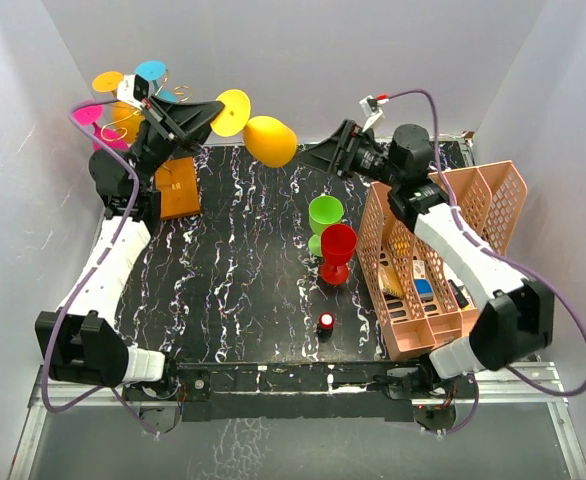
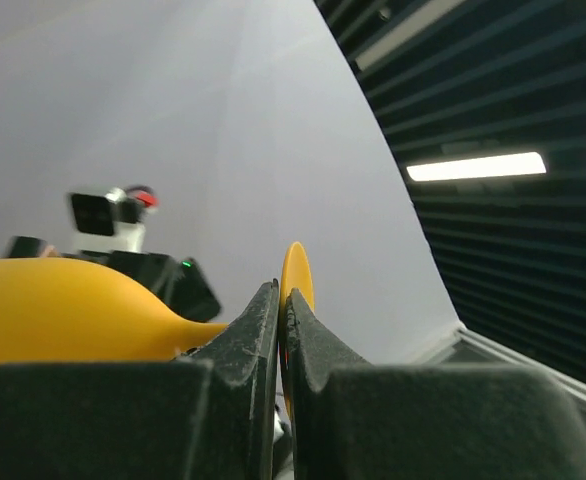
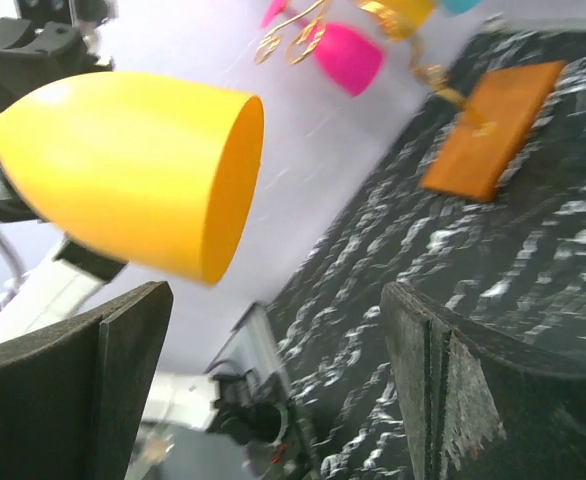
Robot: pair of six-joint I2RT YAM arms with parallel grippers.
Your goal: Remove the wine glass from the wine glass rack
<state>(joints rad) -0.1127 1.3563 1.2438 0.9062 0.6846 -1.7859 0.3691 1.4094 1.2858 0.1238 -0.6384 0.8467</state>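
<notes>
One yellow wine glass (image 1: 263, 135) lies level in the air, right of the wine glass rack (image 1: 178, 185), foot pinched by the raised left fingers (image 2: 258, 330), mouth pointing at the right fingers (image 3: 123, 340), which stand spread wide.

You are looking at a black marbled table (image 1: 243, 290) with the thin gold wire wine glass rack (image 1: 123, 128) standing at its back left corner on a flat orange-brown block base (image 1: 178, 190). Just right of the rack, the yellow plastic wine glass (image 1: 270, 140) is hanging on its side in the air over the table's back edge. Its foot is sitting in the left gripper (image 1: 223, 112) and its mouth is facing the right gripper (image 1: 311, 150), which is hovering just beside it. A green plastic wine glass (image 1: 325, 213) is standing right of centre, and a red plastic wine glass (image 1: 338, 245) is standing just in front of it. A small black cylinder with a red top (image 1: 326, 322) is sitting nearer the arm bases. A salmon-pink plastic lattice basket (image 1: 498, 205) is lying along the right side, under the right arm.
</notes>
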